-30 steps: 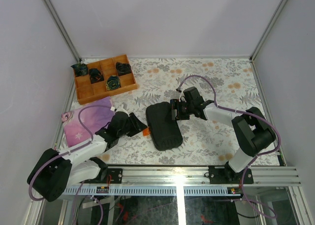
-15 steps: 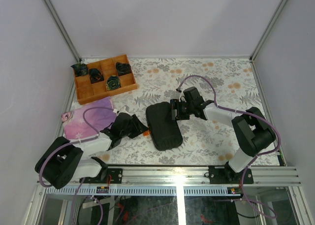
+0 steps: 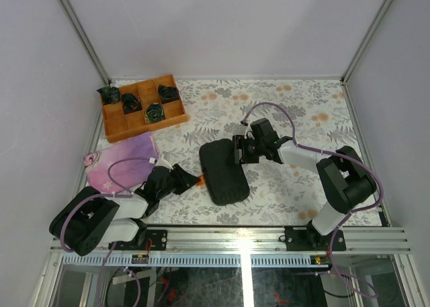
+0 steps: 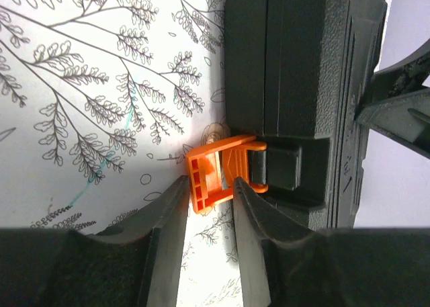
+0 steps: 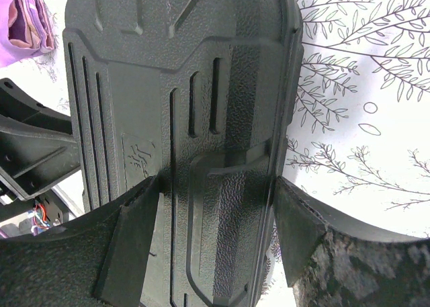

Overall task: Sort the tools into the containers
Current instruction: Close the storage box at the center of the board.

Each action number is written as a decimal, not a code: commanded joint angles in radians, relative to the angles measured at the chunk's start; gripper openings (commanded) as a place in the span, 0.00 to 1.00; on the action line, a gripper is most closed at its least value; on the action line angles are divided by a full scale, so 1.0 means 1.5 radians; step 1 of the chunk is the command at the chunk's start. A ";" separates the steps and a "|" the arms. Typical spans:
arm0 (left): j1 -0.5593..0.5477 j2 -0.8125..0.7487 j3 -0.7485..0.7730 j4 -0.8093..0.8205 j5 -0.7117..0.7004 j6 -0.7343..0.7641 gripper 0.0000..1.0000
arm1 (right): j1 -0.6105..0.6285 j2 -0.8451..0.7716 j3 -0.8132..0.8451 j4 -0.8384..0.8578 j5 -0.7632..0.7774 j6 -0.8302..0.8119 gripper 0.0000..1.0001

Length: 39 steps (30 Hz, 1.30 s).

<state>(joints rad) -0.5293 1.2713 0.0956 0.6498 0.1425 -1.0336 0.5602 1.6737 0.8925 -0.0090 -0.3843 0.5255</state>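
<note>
Sorting is barely starting: the case (image 3: 222, 170) is lying closed inside the right claw (image 5: 216, 186), grip unclear, and the left claw (image 4: 209, 183) is closing around its tab (image 4: 222, 167).

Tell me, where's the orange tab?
Overhead view: the orange tab juts from the left edge of the black case, mid-table, between the fingers of the left pincer.

light: bright, even | glare: front rail (image 3: 243, 234) | wrist views: near edges dark, possibly blurred
</note>
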 commanded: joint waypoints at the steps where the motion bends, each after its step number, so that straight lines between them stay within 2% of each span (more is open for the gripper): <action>1: -0.005 0.000 -0.020 0.104 0.060 -0.019 0.31 | 0.009 0.049 -0.030 -0.112 0.063 -0.049 0.41; 9: 0.007 -0.024 -0.001 0.110 0.062 -0.003 0.29 | 0.009 0.048 -0.030 -0.112 0.063 -0.048 0.41; 19: 0.013 0.015 0.003 0.148 0.090 -0.006 0.28 | 0.009 0.048 -0.033 -0.111 0.062 -0.048 0.41; 33: 0.013 0.051 0.030 0.130 0.081 0.016 0.25 | 0.010 0.047 -0.035 -0.109 0.060 -0.047 0.41; 39: 0.013 0.053 0.044 0.070 0.068 0.032 0.22 | 0.010 0.046 -0.038 -0.106 0.060 -0.046 0.41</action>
<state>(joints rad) -0.5087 1.3521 0.1280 0.7635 0.2543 -1.0264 0.5602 1.6737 0.8925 -0.0093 -0.3843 0.5255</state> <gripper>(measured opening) 0.227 0.707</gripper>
